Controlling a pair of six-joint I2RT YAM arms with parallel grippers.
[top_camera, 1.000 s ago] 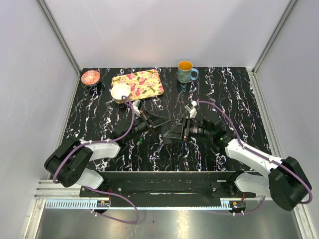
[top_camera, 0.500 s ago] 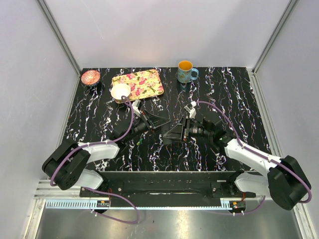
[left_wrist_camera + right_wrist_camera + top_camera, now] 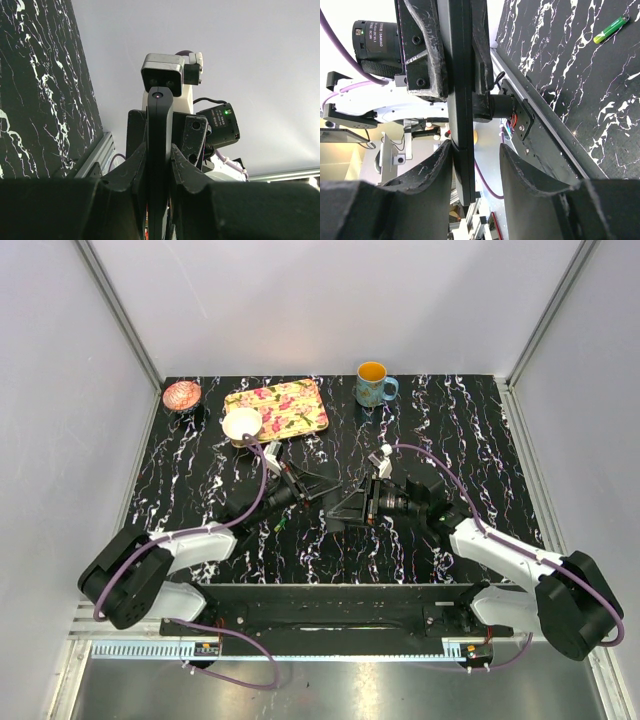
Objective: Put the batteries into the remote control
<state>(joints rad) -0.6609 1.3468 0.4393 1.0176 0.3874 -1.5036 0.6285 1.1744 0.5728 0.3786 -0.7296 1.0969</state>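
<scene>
The left gripper (image 3: 159, 150) is clamped on the remote control (image 3: 159, 115), both fingers pressed flat against the slim black bar, which is held up off the black marble table (image 3: 480, 440) near its middle. The right gripper (image 3: 475, 150) meets it head-on and straddles the same bar with its jaws part open: one finger (image 3: 436, 167) touches the remote, the other stands off with a clear gap. A green-yellow battery (image 3: 611, 29) lies loose on the table just beside the left arm — apart from both grippers.
</scene>
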